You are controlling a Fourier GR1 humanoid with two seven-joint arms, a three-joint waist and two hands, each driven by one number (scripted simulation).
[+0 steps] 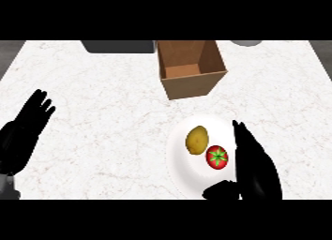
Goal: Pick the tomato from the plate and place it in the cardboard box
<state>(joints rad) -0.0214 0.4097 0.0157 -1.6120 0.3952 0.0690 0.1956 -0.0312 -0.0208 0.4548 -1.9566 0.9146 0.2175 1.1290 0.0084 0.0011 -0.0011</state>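
From my seat, the right robot hand [255, 164] is covering the right edge of the plate [179, 161], and its wrist is running out of view at the bottom, so I am not seeing the forearm behind it. At the far edge of the tabletop [93, 117], a dark grey thing [119, 46] and a pale round thing [246, 42] are being cut off, and I cannot make out what either is. The left robot hand [23, 131] is resting open at the left edge, fingers straight and pointing away from me, with only a little grey forearm showing below it. The right robot hand is lying over the plate's right side with fingers straight and stretched toward the box [189, 68], thumb bent in toward the plate's near rim, holding nothing. The tomato [218, 157] is sitting on the plate, just left of those fingers; whether they are touching it I cannot tell. A potato [197, 139] is lying just beside the tomato, on its far left. The box is standing open, well beyond the plate.
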